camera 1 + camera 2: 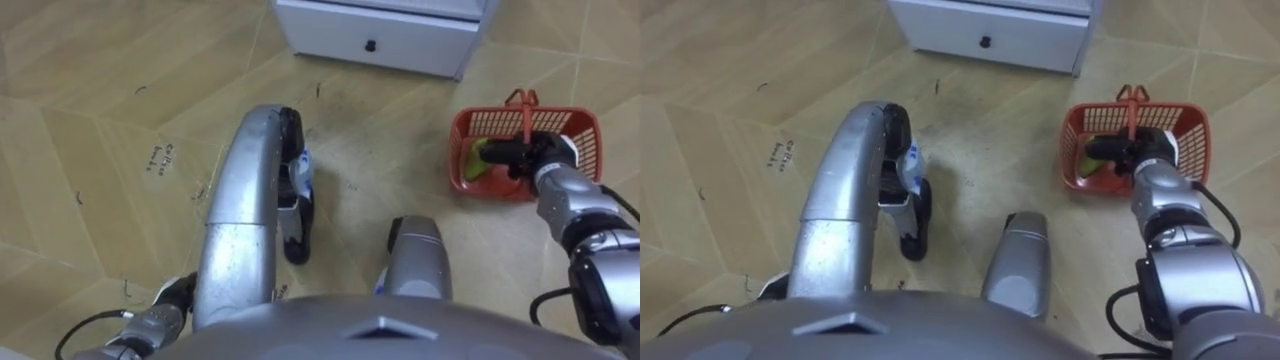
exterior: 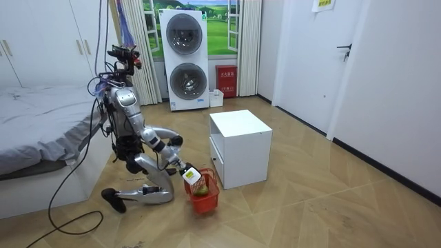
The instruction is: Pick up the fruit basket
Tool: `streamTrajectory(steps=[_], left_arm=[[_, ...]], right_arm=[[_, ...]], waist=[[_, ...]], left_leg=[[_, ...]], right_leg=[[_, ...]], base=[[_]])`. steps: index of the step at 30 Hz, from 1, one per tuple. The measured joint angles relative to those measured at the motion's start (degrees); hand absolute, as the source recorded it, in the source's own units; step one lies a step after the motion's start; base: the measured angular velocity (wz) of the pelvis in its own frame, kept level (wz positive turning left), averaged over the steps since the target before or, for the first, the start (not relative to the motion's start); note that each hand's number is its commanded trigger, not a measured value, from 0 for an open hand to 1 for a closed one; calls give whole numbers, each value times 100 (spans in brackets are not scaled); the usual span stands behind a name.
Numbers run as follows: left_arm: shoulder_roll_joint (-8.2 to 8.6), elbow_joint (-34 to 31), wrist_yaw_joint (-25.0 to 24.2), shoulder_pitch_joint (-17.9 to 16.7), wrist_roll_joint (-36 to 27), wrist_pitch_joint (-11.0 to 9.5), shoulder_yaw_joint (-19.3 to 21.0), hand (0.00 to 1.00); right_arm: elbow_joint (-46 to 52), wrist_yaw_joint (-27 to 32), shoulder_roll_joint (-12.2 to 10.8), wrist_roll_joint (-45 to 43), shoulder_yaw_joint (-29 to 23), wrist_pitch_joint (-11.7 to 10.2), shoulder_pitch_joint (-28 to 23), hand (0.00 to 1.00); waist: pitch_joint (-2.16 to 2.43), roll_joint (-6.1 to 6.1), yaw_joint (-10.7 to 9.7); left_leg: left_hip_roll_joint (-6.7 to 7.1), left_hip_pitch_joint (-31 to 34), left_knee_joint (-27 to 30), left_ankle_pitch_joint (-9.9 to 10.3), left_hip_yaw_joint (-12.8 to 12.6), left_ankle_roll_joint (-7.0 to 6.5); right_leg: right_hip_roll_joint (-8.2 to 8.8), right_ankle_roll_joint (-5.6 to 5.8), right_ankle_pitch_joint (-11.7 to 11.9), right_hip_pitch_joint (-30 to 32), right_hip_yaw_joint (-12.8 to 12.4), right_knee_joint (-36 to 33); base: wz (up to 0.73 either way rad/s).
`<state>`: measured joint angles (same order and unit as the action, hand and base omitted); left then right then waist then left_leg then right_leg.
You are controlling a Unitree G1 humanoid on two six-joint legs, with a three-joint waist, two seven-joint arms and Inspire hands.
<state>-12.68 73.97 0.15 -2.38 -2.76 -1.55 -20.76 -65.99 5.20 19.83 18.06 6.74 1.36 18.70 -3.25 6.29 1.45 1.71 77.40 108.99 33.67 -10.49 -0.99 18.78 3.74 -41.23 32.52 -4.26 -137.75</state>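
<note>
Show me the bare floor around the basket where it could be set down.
Bare floor lies between the white cabinet, the robot's knees and the fruit basket; more lies left of the raised knee. Crowded: the right hand grips the basket's handle near the cabinet's corner.

A white box-shaped cabinet with a drawer [image 1: 375, 35] is set at 12 o'clock on the wood-patterned floor [image 1: 80, 130]. A red plastic mesh basket [image 1: 580, 125] is held just off the floor at 2 o'clock, near the cabinet's right corner. In it, at its left side, yellow-green fruit [image 1: 478, 160] is held. The right hand [image 1: 528, 155] is closed round the upright handle [image 1: 524, 112]. The left hand [image 1: 172, 295] is found at 7 o'clock.
</note>
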Motion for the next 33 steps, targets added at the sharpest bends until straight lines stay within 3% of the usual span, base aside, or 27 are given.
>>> streamTrajectory(steps=[5, 10, 13, 15, 19, 21, 22, 23, 24, 25, 27, 31, 33], left_arm=[[-17, -52, -82, 317, 114, -2, 209, 0], [-53, -86, -76, 505, 79, -6, 486, 0], [-106, -187, -68, 536, 120, -3, 779, 0], [-107, -205, -42, 554, 120, 17, 827, 0], [-89, -287, 17, 492, 128, 255, 985, 0], [-86, -297, 102, 236, 135, 341, 1100, 0], [-68, -291, 90, 38, 268, 411, 1166, 0], [-7, -368, 70, -4, 462, 443, 1160, 0], [24, -504, 64, -6, 496, 451, 1164, 0], [-23, -602, 88, -136, 522, 483, 1230, 0], [-5, -716, 259, -140, 570, 669, 1372, 0], [23, -711, 410, -234, 749, 830, 1518, 0], [17, -742, 467, -289, 749, 877, 1671, 0]], right_arm=[[403, 30, 1, -242, -13, 11, 38, 100], [959, 53, -3, -306, -7, 13, 63, 100], [1385, 58, -4, -319, -3, 64, 64, 100], [1536, 63, -4, -342, 55, 70, 85, 100], [1852, 98, -48, -484, 307, 218, 232, 100], [1993, 98, -175, -637, 484, 245, 243, 100], [2052, 107, -275, -720, 543, 321, 208, 100], [2305, 155, -70, -695, 481, 443, 34, 100], [2429, 167, 89, -687, 467, 529, -14, 100], [2569, 234, 80, -728, 313, 686, -26, 100], [3313, 333, -23, -1025, 151, 869, -255, 100], [4083, 341, -40, -1348, 54, 875, -618, 100], [4578, 357, -29, -1384, -122, 873, -719, 100]], waist=[[19, 56, 2], [23, 88, -125], [45, 69, -82], [53, 64, -10], [83, 7, 85], [74, -33, 101], [24, -137, 156], [66, -20, 110], [152, -75, 42], [165, 63, 92], [176, 61, 56], [194, 25, 59], [206, 20, 78]], left_leg=[[58, -113, 83, 94, 107, -64], [310, -241, 106, 121, 197, -116], [294, -327, 65, 149, 324, -181], [202, -481, -124, 141, 361, -198], [24, -1178, -1376, 66, 569, -159], [-187, -1564, -1733, -354, 608, -385], [-245, -1626, -1788, -690, 502, -535], [143, -1655, -2841, -701, 42, -578], [281, -1712, -3529, -949, -200, -703], [393, -1777, -3651, -1111, -196, -848], [377, -2236, -4348, -1097, -118, -881], [268, -3369, -5338, -1227, -116, -763], [171, -3826, -5774, -1328, -214, -676]], right_leg=[[-40, 0, 2, -281, 149, 139], [-41, -2, -7, -573, 180, 375], [-336, 7, -61, -646, 132, 733], [-510, 8, -62, -664, 100, 1129], [-768, 11, -62, -717, 34, 2933], [-854, 25, -51, -1107, 50, 4104], [-954, 28, -49, -1614, 64, 4921], [-825, 39, -44, -1947, 98, 5602], [-809, 53, -39, -2013, 136, 5857], [-669, 136, 3, -2165, 189, 6254], [-711, 313, 494, -2450, 316, 7356], [-714, 197, 911, -2963, 465, 8671], [-724, 232, 1374, -3220, 502, 9164]], base=[[5], [4], [-10], [-22], [-57], [-85], [-43], [-6], [26], [11], [-24], [-58], [-50]])
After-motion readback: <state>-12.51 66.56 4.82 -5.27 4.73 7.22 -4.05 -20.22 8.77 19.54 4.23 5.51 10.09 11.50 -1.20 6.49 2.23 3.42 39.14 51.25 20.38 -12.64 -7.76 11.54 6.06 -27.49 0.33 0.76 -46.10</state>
